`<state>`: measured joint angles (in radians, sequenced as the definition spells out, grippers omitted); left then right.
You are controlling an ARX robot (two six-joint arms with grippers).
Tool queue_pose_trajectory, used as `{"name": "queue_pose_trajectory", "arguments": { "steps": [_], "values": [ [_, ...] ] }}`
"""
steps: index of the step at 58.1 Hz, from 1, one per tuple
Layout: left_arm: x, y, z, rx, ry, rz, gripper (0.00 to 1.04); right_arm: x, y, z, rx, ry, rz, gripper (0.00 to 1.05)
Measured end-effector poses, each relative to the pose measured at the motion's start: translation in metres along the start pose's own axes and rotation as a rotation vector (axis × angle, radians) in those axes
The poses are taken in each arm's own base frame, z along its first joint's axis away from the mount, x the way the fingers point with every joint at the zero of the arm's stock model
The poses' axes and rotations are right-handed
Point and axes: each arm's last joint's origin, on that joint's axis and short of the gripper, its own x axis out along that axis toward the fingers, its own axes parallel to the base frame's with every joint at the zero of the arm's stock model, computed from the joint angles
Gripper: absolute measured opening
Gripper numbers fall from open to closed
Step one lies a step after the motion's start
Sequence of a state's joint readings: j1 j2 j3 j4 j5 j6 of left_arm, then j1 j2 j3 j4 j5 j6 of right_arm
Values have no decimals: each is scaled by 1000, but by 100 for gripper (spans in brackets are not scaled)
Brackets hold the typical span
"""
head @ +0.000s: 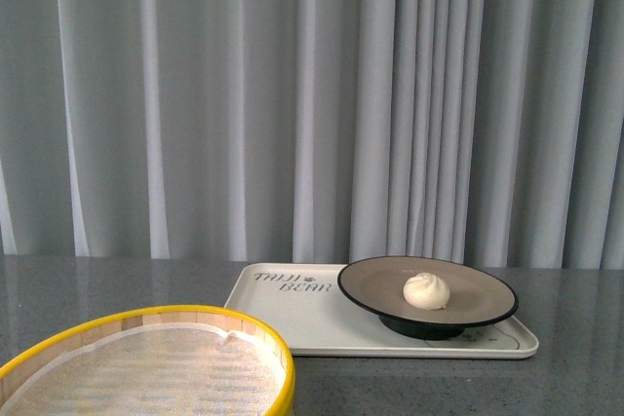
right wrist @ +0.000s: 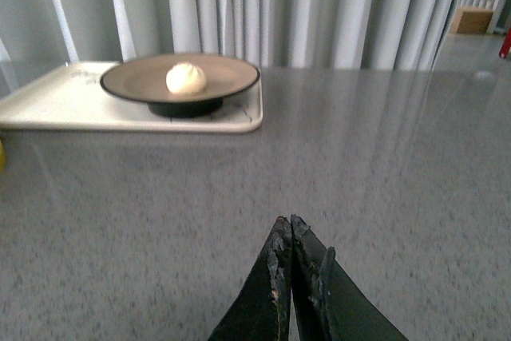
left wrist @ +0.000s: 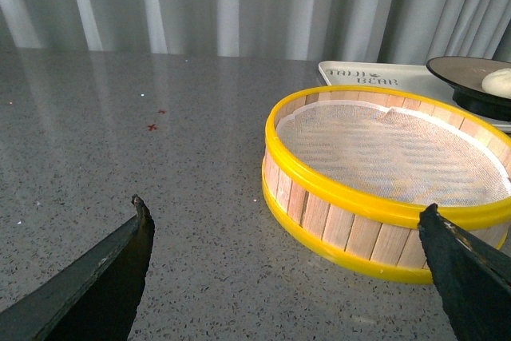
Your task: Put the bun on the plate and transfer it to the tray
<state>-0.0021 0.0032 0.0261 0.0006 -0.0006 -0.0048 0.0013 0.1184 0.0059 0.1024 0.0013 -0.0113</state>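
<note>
The cream-white bun [head: 427, 290] lies on the beige plate with a black rim [head: 478, 287]. The plate stands on the right part of the cream tray lettered "BEAR" [head: 283, 314]. Neither arm shows in the front view. In the left wrist view my left gripper [left wrist: 286, 213] is open and empty over the bare table, just short of the steamer basket; the tray [left wrist: 359, 77], plate [left wrist: 459, 69] and bun [left wrist: 499, 82] lie beyond. In the right wrist view my right gripper [right wrist: 289, 224] is shut and empty, well away from the tray [right wrist: 56, 101], plate [right wrist: 231, 77] and bun [right wrist: 185, 78].
A yellow-rimmed wooden steamer basket [head: 278, 353] with a white cloth liner stands at the front left, also in the left wrist view [left wrist: 359, 205]. The grey speckled table [head: 575, 377] ends at a grey curtain [head: 292, 94] behind.
</note>
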Motion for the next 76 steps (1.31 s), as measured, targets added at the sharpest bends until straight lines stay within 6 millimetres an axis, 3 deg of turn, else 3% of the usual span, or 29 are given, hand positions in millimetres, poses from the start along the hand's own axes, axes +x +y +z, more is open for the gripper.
{"name": "queue_pose_trajectory", "arguments": {
  "steps": [19,49,76],
  "values": [
    [0,0,0,0,0,0,98,-7,0,-1,-1,-13,3,3],
    [0,0,0,0,0,0,98,-7,0,-1,0,-13,2,98],
    [0,0,0,0,0,0,98,-7,0,-1,1,-13,2,96]
  ]
}}
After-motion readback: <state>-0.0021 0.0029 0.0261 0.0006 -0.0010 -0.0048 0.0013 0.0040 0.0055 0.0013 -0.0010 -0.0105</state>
